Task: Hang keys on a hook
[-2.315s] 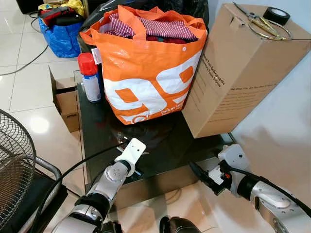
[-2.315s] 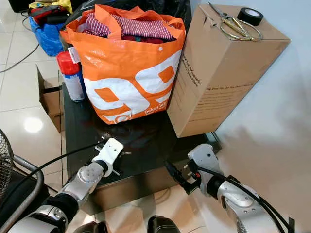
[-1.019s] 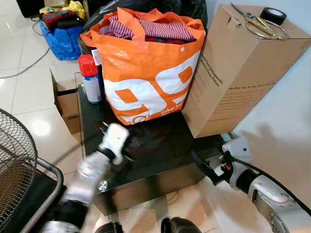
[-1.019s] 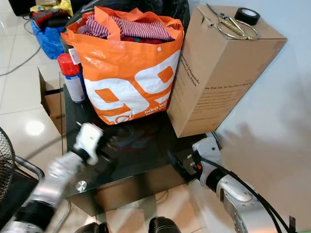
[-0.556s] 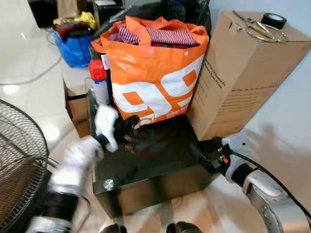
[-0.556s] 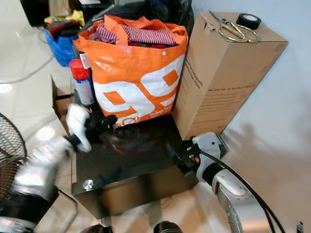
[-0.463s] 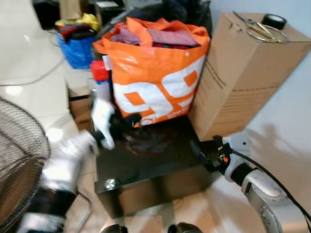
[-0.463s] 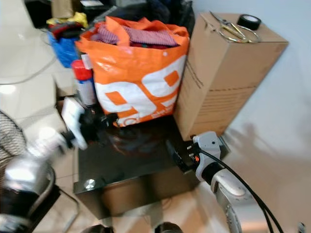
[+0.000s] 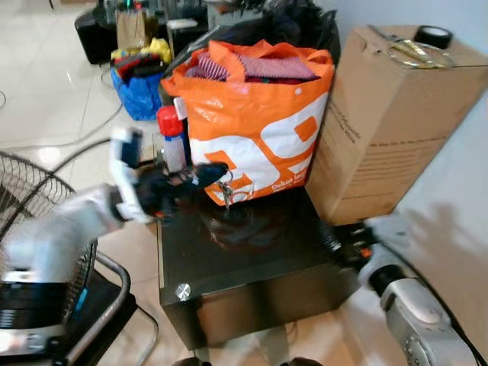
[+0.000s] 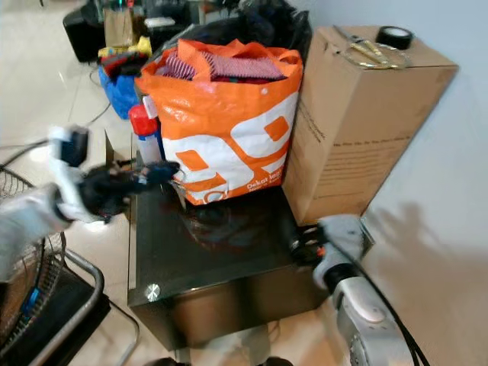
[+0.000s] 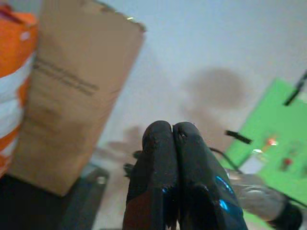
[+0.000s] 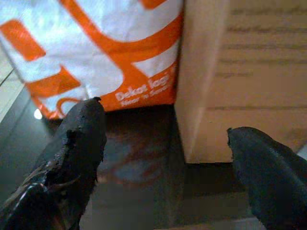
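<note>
Left gripper (image 9: 217,171) pinched closed on 1 keys (image 9: 226,195) bunch — right gripper (image 12: 168,158) spread open by 1 table (image 9: 252,259).

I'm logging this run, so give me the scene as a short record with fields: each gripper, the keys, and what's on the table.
left gripper: shut on the keys, raised above the black table
keys: dangling from the left gripper, in front of the orange bag
right gripper: open, low at the table's right edge
on table: orange bag full of clothes, red-capped spray can
also on the table: cardboard box, with scissors and tape on top
</note>
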Tool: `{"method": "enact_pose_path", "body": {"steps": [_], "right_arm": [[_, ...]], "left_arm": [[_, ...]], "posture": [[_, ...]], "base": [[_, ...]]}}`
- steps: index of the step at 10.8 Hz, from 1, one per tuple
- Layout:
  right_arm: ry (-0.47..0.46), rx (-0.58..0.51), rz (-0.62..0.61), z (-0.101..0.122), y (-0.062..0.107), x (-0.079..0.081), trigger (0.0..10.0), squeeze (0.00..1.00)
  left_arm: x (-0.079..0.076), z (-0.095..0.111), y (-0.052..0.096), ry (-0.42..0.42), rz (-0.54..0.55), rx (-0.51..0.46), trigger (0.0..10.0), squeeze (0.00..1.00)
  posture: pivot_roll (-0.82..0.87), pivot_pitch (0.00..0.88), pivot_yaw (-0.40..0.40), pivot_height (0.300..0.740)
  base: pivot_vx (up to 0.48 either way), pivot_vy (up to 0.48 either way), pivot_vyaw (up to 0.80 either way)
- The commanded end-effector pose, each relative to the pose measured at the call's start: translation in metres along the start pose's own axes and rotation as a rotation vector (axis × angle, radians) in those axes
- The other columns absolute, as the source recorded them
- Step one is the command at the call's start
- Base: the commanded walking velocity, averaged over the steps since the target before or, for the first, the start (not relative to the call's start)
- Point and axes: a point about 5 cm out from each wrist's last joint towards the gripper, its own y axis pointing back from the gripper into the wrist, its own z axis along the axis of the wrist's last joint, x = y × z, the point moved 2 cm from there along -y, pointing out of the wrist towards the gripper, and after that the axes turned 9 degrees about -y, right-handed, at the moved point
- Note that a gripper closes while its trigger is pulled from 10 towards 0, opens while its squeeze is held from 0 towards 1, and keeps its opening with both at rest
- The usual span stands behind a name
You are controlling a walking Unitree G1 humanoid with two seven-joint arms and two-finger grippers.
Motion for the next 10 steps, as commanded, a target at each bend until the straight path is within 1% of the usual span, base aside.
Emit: {"method": "enact_pose_path", "body": {"steps": [1, 2, 3, 5, 6, 7, 8, 9, 10], "right_arm": [[-0.007, -0.045, -0.026, 0.006, 0.002, -0.001, 10.0, 0.0], [-0.036, -0.067, -0.06, 0.009, 0.0, -0.003, 10.0, 0.0], [-0.023, -0.069, -0.101, 0.009, -0.003, -0.005, 10.0, 0.0], [-0.014, -0.079, -0.056, 0.015, -0.006, 0.006, 10.0, 0.0], [-0.018, -0.079, -0.054, 0.016, -0.007, 0.009, 10.0, 0.0], [-0.033, -0.077, -0.057, 0.016, -0.008, 0.011, 10.0, 0.0], [-0.066, -0.078, -0.059, 0.016, -0.009, 0.013, 10.0, 0.0], [-0.089, -0.075, -0.045, 0.015, -0.012, 0.018, 10.0, 0.0], [-0.069, -0.067, 0.002, 0.014, -0.013, 0.026, 10.0, 0.0]], "left_arm": [[-0.009, 0.01, 0.001, 0.003, -0.056, -0.007, 0.0, 0.0], [-0.016, 0.014, 0.001, 0.025, -0.085, -0.015, 0.0, 0.0], [-0.02, 0.015, 0.002, 0.034, -0.088, -0.016, 0.0, 0.0], [-0.013, -0.005, 0.003, 0.008, 0.04, 0.075, 0.0, 0.0], [-0.005, -0.015, 0.003, -0.038, 0.134, 0.123, 0.0, 0.0], [0.001, -0.025, 0.003, -0.083, 0.197, 0.16, 0.0, 0.0], [0.019, -0.043, 0.003, -0.207, 0.374, 0.282, 0.0, 0.0], [0.036, -0.06, 0.01, -0.341, 0.535, 0.42, 0.0, 0.0], [0.05, -0.066, 0.022, -0.468, 0.706, 0.515, 0.0, 0.0]], "posture": [[-0.12, 0.0, 0.038, 0.74], [-0.11, 0.0, 0.038, 0.74], [-0.1, 0.0, 0.037, 0.74], [-0.08, 0.0, 0.033, 0.74], [-0.08, 0.0, 0.03, 0.74], [-0.07, 0.0, 0.028, 0.74], [-0.06, 0.0, 0.021, 0.74], [-0.05, 0.0, 0.012, 0.74], [-0.04, 0.0, 0.008, 0.74]], "base": [[0.0, 0.0, 0.0], [0.0, 0.0, 0.0], [0.0, 0.0, 0.0], [0.0, 0.0, -0.8], [0.0, 0.0, -0.8], [0.0, 0.0, -0.8], [0.0, 0.0, -0.8], [0.0, 0.0, -0.8], [0.0, 0.0, -0.8]]}}
